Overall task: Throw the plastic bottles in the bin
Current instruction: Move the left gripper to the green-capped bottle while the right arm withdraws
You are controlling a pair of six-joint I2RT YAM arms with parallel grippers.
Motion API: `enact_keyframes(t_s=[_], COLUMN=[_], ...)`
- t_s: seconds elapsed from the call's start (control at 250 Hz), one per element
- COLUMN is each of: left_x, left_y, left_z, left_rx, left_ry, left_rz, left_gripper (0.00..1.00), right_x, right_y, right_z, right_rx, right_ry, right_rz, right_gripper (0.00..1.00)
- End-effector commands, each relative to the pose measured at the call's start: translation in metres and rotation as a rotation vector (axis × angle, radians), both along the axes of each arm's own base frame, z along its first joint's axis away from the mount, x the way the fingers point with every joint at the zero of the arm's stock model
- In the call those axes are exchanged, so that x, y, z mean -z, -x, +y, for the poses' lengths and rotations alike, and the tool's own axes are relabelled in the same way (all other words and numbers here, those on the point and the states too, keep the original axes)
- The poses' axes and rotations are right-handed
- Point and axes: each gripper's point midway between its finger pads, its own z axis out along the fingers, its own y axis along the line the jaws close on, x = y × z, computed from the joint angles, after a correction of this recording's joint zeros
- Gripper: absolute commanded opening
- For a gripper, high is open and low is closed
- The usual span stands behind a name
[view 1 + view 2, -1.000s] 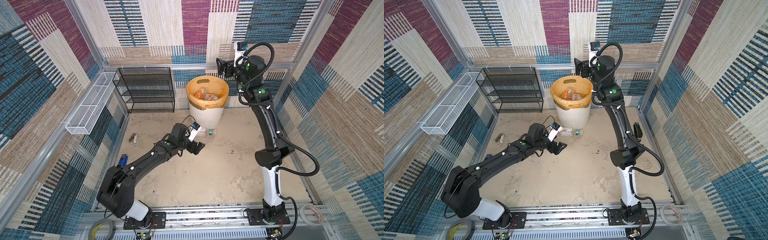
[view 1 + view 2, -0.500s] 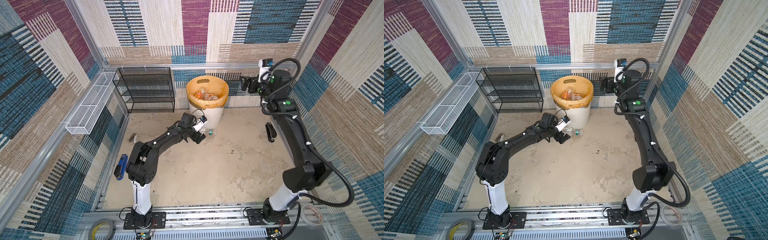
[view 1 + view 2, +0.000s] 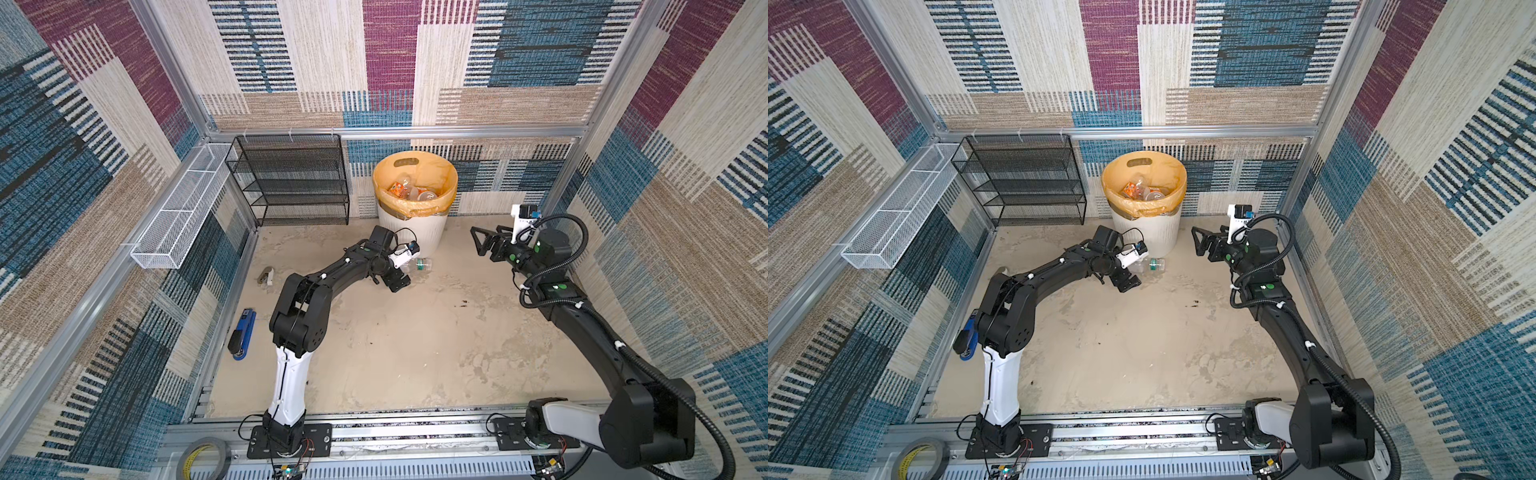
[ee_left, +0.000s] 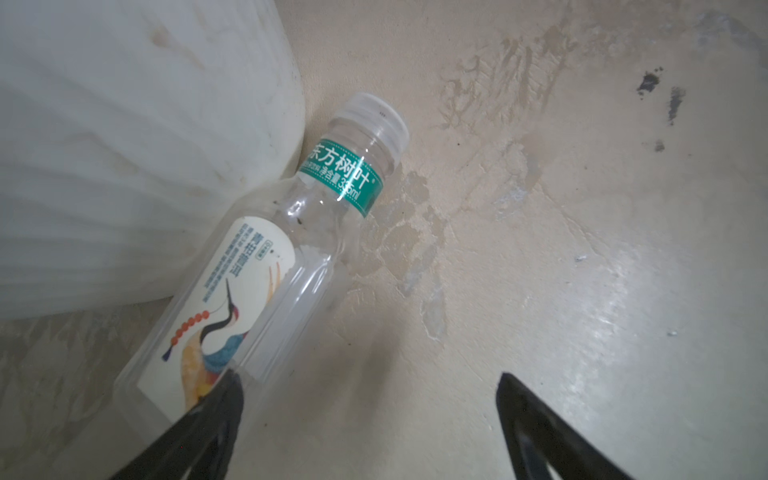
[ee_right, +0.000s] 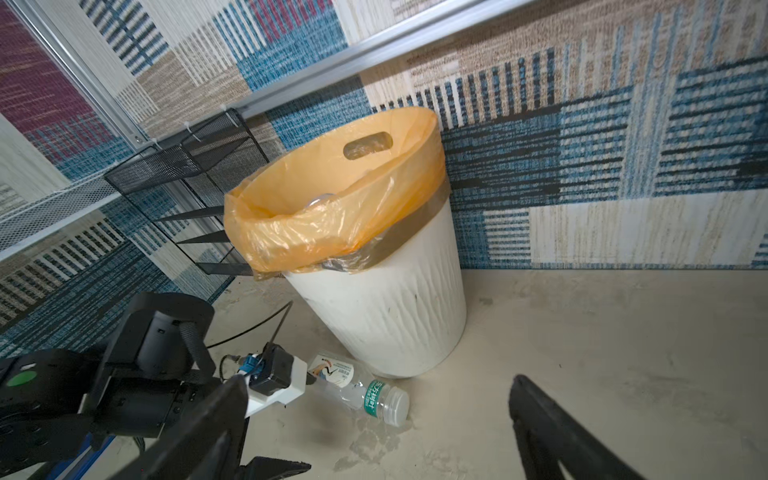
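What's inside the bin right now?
Inside the bin, several clear plastic bottles, some with orange labels, lie piled in the orange-yellow liner. Anything beneath that top layer is covered.

White ribbed bin (image 5: 386,316), orange liner (image 5: 332,224); clear bottle (image 4: 257,270), green band (image 4: 345,174).

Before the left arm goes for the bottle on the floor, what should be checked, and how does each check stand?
1. Is the left gripper open: ok.
2. Is the bottle between its jaws: not ok; one finger overlaps the bottle, the other is over bare floor.
3. Finger room on the bin side: cannot tell; the bottle lies against the bin's base.
4. Is the right gripper away from the bin mouth: ok, open and empty.
5. Room in the bin: ok, the bottles inside sit below the rim.
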Motion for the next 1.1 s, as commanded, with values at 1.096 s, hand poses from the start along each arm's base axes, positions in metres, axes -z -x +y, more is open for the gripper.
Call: enact_keyframes(t_s=[1.096], left_x=[0.009], left_y=[-0.035], left_z=[-0.038], left_rx=[0.195], left_ry=[-0.125], left_rz=[-0.208], left_gripper=[0.95], right_x=[0.013], right_y=[0.015], right_z=[0.017], right_rx=[-0.114], right_ry=[-0.066], right_rz=[-0.038], right_gripper=[0.99])
